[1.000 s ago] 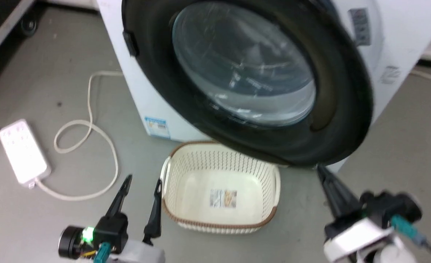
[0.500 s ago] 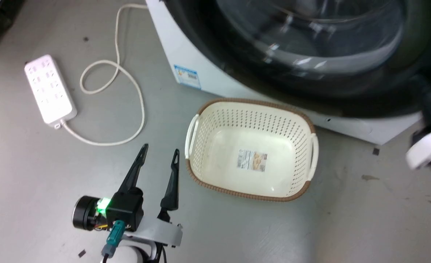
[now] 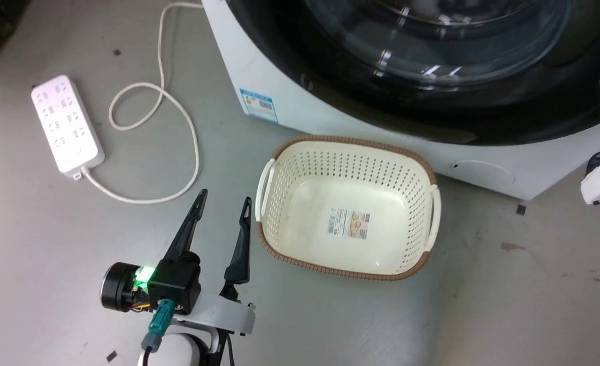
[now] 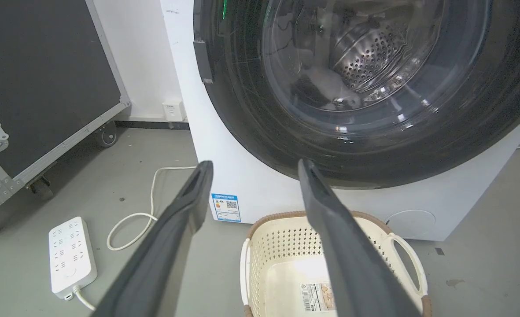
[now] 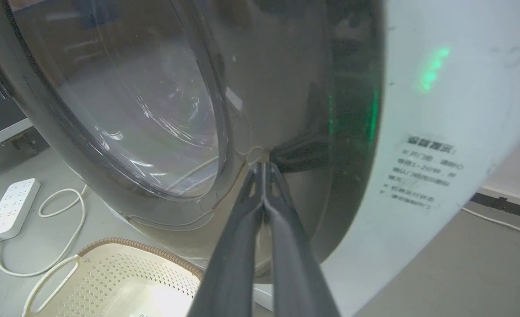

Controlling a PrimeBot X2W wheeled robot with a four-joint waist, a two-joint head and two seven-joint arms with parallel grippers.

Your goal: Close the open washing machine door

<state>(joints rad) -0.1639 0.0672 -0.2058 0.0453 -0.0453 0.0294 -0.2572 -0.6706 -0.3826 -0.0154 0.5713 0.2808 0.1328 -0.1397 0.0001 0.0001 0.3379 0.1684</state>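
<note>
Swung out over the basket a second ago, the washing machine door (image 4: 365, 83) now lies against the front of the washing machine (image 3: 300, 114); whether it has latched cannot be told. The head camera has also tilted down and turned since then.

One machine, one door, one blue-white sticker (image 3: 257, 105) low on the white front. One cream perforated basket (image 3: 350, 162) with a brown rim stands on the floor (image 3: 51, 254) just before the machine, with a single label (image 3: 349, 223) on its bottom. One white power strip (image 3: 66, 124) with one looping cord (image 3: 193, 147) lies to the left.

Of the two end effectors, the left end effector (image 3: 225, 195) is spread wide and holds nothing, hanging over the floor just left of the basket. The right end effector (image 5: 263, 167) has its fingers pressed together on nothing, tips at the door's dark frame beside a recess.

That door is round, black-framed and nearly as wide as the machine; the perforated steel drum shows through its bulging glass.

Grey, scuffed floor; a white wall (image 4: 141, 57) and one black wheeled case (image 4: 35, 79) stand behind on the left.
</note>
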